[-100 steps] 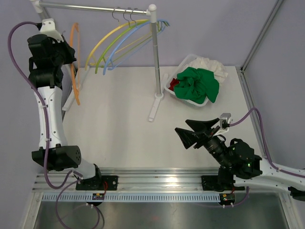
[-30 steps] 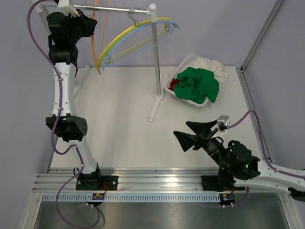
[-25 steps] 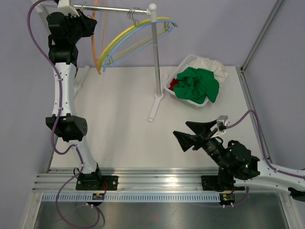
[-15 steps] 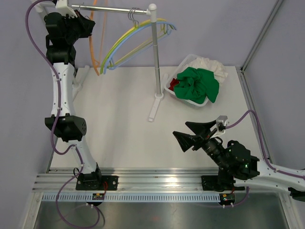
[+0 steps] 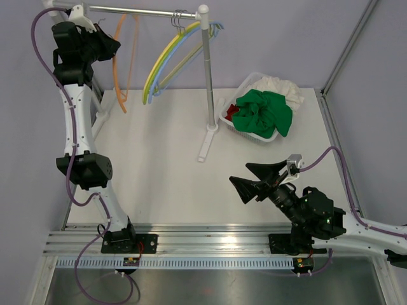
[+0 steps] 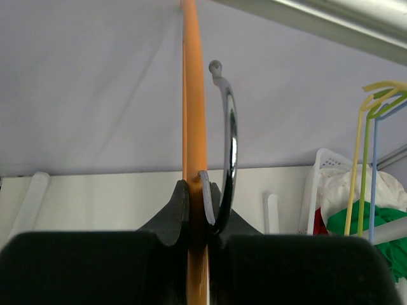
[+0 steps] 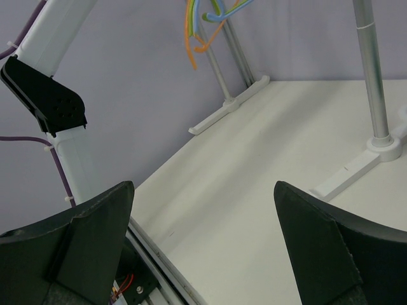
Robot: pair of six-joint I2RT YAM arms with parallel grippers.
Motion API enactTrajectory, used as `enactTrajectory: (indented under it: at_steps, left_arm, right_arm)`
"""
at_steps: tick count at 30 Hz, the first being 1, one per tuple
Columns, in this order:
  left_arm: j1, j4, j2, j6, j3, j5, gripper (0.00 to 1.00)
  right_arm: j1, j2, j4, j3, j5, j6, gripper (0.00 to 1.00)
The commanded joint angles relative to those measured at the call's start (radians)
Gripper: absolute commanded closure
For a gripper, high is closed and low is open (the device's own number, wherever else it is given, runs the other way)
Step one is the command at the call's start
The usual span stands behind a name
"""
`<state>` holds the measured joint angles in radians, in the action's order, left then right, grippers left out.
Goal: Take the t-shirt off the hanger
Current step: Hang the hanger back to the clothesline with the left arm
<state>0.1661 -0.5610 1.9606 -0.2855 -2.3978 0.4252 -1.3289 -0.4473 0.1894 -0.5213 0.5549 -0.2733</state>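
The left arm reaches up to the far left corner, where the left tool (image 5: pixel 109 46) is clamped narrowly on the orange hanger (image 5: pixel 118 63). In the left wrist view its fingers (image 6: pixel 180 210) pinch the hanger's orange neck just beside the chrome hook (image 6: pixel 229 146). The hook curves up close under the metal rail (image 5: pixel 140 11), and whether it catches the rail cannot be told. The orange hanger carries no garment and slants down from the rail toward the surface (image 5: pixel 152 152). Further right on the rail hang yellow, green and blue hangers (image 5: pixel 164 58) bunched together, next to the rack's upright pole (image 5: pixel 207 70). The green t-shirt (image 5: pixel 264 111) lies crumpled in the white basket (image 5: pixel 250 79) at the far right of the surface, with a white cloth (image 5: pixel 283 86) behind it and a bit of red fabric (image 5: pixel 233 113) at its left edge. The right tool (image 5: pixel 240 173) hovers well above the near right of the surface, its black fingers spread wide and holding nothing, well apart from the basket and the rack.
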Motion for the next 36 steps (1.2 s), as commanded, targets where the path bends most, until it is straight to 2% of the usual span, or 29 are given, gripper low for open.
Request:
enactTrajectory:
  at_steps: [1,6,15,18,22,25,36]
  left_arm:
    - [0.004,0.052,-0.071,0.022,0.025,-0.009,1.00]
    - [0.006,0.018,-0.098,0.043,-0.029,-0.040,1.00]
    - [-0.008,-0.100,-0.049,0.011,-0.138,0.018,1.00]
    - [-0.028,-0.096,-0.087,0.039,-0.103,-0.026,1.00]
    - [-0.040,-0.076,-0.100,-0.006,-0.113,-0.010,1.00]
    - [-0.074,-0.094,-0.065,0.000,-0.170,-0.037,1.00]
    - [-0.149,-0.066,0.001,-0.033,-0.208,-0.085,1.00]
  right_arm:
    - [-0.007,0.004,0.028,0.000,-0.024,-0.003,0.00]
    - [-0.007,-0.010,0.035,-0.002,-0.027,-0.003,0.01]
    - [-0.007,-0.097,0.053,-0.034,-0.059,-0.006,0.00]
    - [-0.007,-0.111,0.048,-0.042,-0.061,-0.004,0.01]
    - [-0.007,-0.103,0.044,-0.046,-0.069,-0.004,0.01]
    - [-0.009,-0.090,0.030,-0.046,-0.078,-0.010,0.01]
    - [-0.009,-0.054,0.007,-0.043,-0.067,-0.012,0.00]
